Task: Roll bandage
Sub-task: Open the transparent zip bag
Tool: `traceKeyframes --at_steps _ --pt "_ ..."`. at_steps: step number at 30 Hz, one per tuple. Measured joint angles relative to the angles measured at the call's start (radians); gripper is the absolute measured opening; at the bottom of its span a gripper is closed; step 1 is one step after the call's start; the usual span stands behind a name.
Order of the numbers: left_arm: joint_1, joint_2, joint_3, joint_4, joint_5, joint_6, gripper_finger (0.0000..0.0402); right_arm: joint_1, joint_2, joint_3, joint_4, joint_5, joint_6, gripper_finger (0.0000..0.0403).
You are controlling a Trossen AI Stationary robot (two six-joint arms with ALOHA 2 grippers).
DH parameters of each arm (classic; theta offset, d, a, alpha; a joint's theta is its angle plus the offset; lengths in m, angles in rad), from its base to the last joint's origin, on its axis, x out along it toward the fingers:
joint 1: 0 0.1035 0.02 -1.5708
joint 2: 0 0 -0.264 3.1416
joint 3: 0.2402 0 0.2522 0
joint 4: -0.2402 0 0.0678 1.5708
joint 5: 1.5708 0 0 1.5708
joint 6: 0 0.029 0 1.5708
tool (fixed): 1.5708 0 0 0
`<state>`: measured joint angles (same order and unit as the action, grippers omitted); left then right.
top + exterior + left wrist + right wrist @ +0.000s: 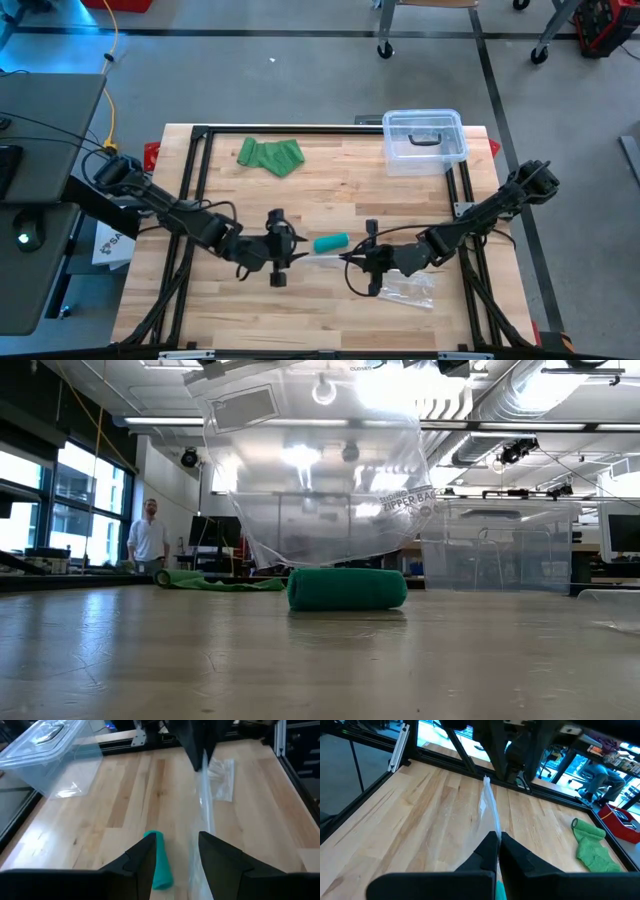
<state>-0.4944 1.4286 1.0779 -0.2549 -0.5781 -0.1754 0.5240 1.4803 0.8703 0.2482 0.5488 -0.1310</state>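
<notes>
A teal rolled bandage (pixel 331 242) lies on its side on the wooden table (pixel 240 200), between my two grippers and just beyond them; the low view shows the roll (pixel 346 588) resting on the tabletop. A clear zipper bag (pixel 322 259) stretches between the grippers and hangs wide in the low view (pixel 320 490). My right gripper (pixel 352 258) is shut on the bag. My left gripper (pixel 175 842) is open, with the bag's edge (pixel 204 815) running in between its fingers. A green, loosely unrolled bandage (pixel 270 155) lies at the far left. My left gripper stands open around the bag's upper edge (pixel 202 832), which passes close to one finger (pixel 220 857); I cannot tell whether it touches. My right gripper pinches the bag's upper edge (pixel 492 827) between its two shut fingers, coming in nearly level from the table's right. The bag runs from there toward the left gripper and hangs below.
A clear lidded plastic box (pixel 425 140) stands at the far right. Another clear plastic bag (pixel 410 290) lies flat on the table below the right gripper. A black frame (pixel 200 135) borders the table. A person stands far back in the room (pixel 150 535).
</notes>
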Motion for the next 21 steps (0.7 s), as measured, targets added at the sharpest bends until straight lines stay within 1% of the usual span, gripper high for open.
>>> traceKeyframes --at_steps 6,11,16,21 --pt "0.032 0.024 0.000 0.013 0.031 0.013 0.0132 0.000 0.000 0.000 -0.003 0.000 0.002 0.0000" --pt "0.039 0.032 0.000 0.020 0.117 0.015 0.0130 0.000 0.000 0.000 -0.003 0.000 0.003 0.0000" --pt "0.026 0.021 0.000 0.032 0.096 0.032 0.0130 0.000 0.000 0.000 -0.003 0.000 0.009 0.0000" --pt "0.023 0.024 0.000 0.057 0.101 0.037 0.0130 0.000 0.000 0.000 -0.004 0.000 0.011 0.0000"
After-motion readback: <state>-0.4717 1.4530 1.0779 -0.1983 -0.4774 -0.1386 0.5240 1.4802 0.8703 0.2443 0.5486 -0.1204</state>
